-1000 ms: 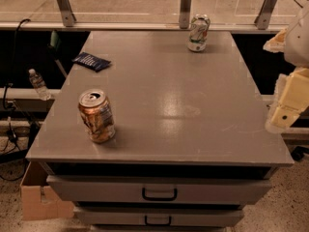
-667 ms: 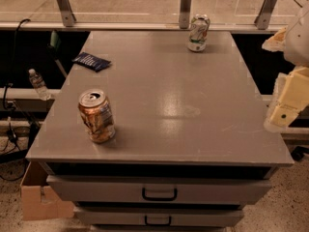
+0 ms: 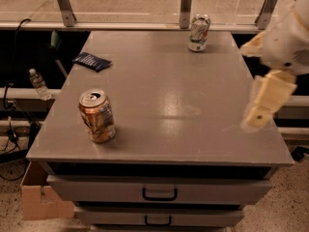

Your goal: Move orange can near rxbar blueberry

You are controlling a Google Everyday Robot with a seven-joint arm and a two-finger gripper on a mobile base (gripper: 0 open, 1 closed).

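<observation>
The orange can (image 3: 97, 116) stands upright on the grey table (image 3: 164, 91) near its front left corner. The rxbar blueberry (image 3: 91, 61), a flat dark navy wrapper, lies at the table's back left, well behind the can. My gripper (image 3: 266, 103) is a pale shape hanging over the table's right edge, far to the right of the can and holding nothing that I can see.
A white-and-green can (image 3: 198, 32) stands at the back of the table, right of centre. A glass rail with metal posts (image 3: 184, 6) runs behind. Drawers (image 3: 159, 192) face front. A cardboard box (image 3: 38, 199) and a water bottle (image 3: 37, 83) are at the left.
My gripper has moved a little to the left, in over the table's right edge. The cans and the bar have not moved.
</observation>
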